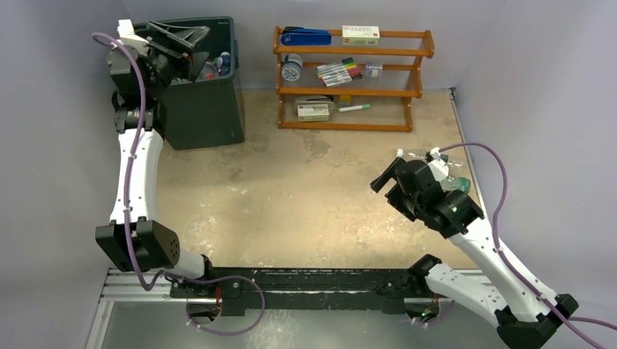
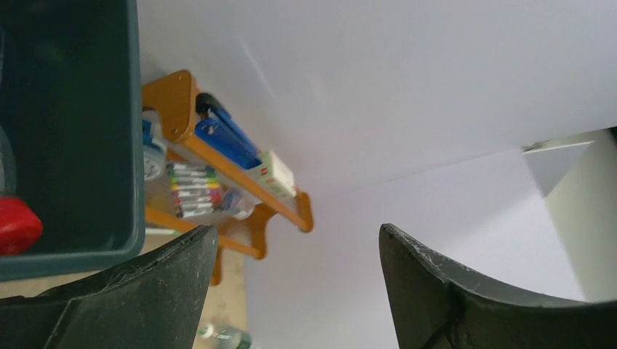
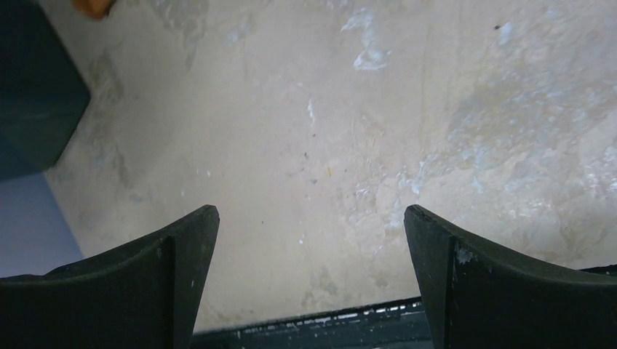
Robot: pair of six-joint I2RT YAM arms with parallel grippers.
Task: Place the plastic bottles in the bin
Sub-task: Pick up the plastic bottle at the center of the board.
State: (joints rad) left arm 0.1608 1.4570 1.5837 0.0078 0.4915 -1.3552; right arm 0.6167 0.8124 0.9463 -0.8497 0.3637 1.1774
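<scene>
The dark green-grey bin (image 1: 207, 109) stands at the back left with several plastic bottles (image 1: 217, 67) inside. My left gripper (image 1: 190, 42) hovers over its rim, open and empty. In the left wrist view the open gripper (image 2: 298, 236) frames bare wall, with the bin's wall (image 2: 80, 109) and a red bottle cap (image 2: 14, 225) at the left. A clear bottle with a green label (image 1: 458, 185) lies by the right wall, partly hidden behind my right arm. My right gripper (image 1: 385, 176) is open over bare tabletop, with nothing between its fingers (image 3: 182, 254).
An orange wooden rack (image 1: 349, 51) at the back holds marker pens (image 1: 338, 71), small boxes and a blue stapler. The rack (image 2: 240, 182) also shows in the left wrist view. Grey walls close in the left, right and back sides. A bin corner (image 3: 29, 94) shows in the right wrist view.
</scene>
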